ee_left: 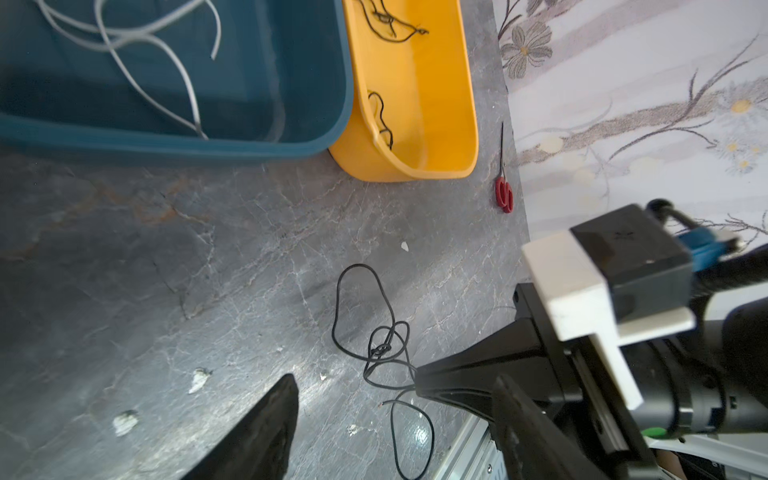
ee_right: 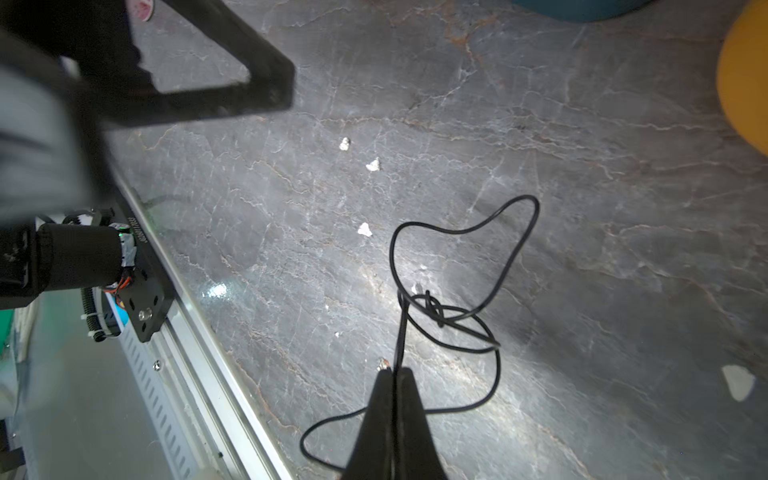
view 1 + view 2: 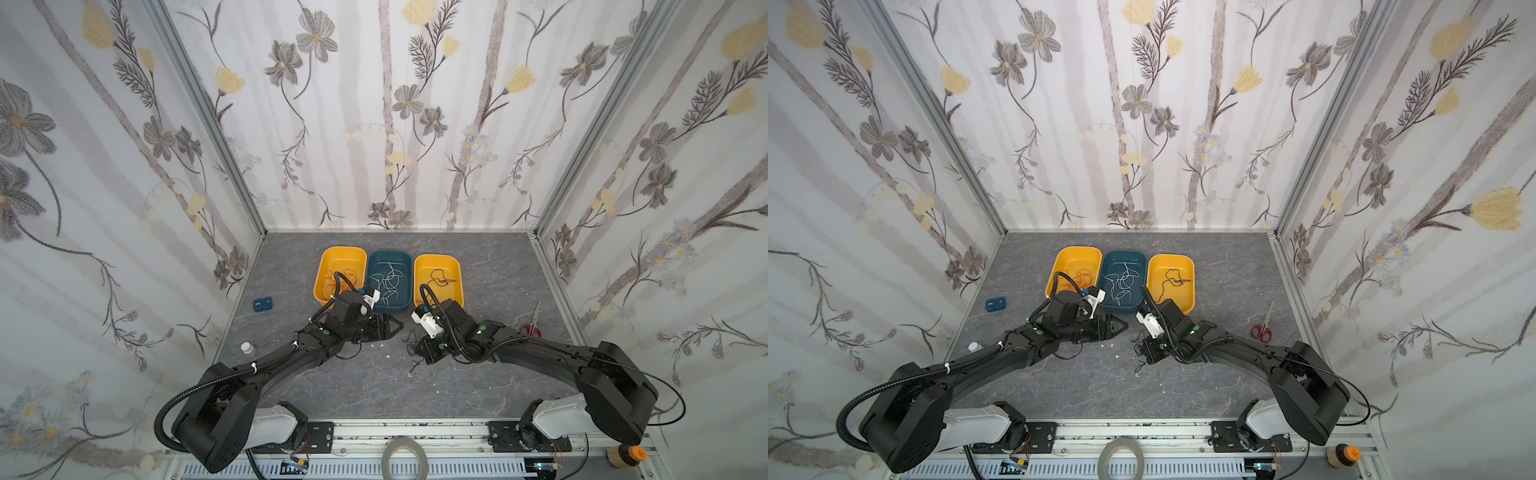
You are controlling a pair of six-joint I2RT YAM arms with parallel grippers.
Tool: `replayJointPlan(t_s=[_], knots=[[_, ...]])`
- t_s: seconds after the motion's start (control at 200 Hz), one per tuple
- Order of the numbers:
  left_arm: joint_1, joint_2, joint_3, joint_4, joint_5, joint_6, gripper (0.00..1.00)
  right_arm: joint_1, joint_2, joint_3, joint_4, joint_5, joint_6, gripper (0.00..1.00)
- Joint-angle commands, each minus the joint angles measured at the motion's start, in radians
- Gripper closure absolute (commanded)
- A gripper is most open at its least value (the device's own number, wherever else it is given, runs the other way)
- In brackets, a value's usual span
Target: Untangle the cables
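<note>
The right gripper [image 2: 392, 374] pinches a thin black knotted cable [image 2: 432, 308] between jaws pressed together. One strand runs from the tips to the knot, and the loops lie on the grey marbled tabletop [image 2: 582, 166] just ahead of them. The left gripper [image 1: 392, 380] stands spread nearby, facing the knot.

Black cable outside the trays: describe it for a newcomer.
On the grey marbled tabletop, nearer the robot than the teal plastic tray, a thin black knotted cable is pinched in the right gripper. Unlike the tray cables, it lies on bare tabletop.
</note>
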Motion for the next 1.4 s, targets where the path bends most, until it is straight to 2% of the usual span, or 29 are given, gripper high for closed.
replayJointPlan(t_s=[0.0, 0.415, 0.765, 0.894, 1.039, 1.264, 1.394], knots=[[-0.023, 0.029, -0.034, 0.131, 0.023, -0.077, 0.27, 0.014, 0.017, -0.005, 0.073, -0.061, -0.031, 1.0], [-0.066, 0.185, -0.093, 0.293, -0.006, -0.172, 0.39, 0.058, 0.05, 0.011, 0.11, -0.038, -0.031, 1.0], [-0.067, 0.25, -0.114, 0.383, -0.044, -0.227, 0.65, 0.065, 0.029, 0.001, 0.106, -0.02, -0.036, 1.0], [-0.065, 0.213, -0.099, 0.298, -0.101, -0.201, 0.76, 0.066, -0.007, -0.018, 0.08, 0.017, -0.039, 1.0], [-0.056, 0.119, -0.086, 0.156, -0.212, -0.157, 0.88, 0.064, -0.057, -0.051, 0.056, 0.045, -0.018, 1.0], [-0.022, -0.03, -0.092, 0.02, -0.319, -0.12, 0.96, 0.062, -0.116, -0.081, -0.013, 0.129, -0.002, 1.0], [0.003, -0.105, -0.103, -0.018, -0.329, -0.11, 0.97, 0.057, -0.133, -0.089, -0.041, 0.156, -0.002, 1.0]])
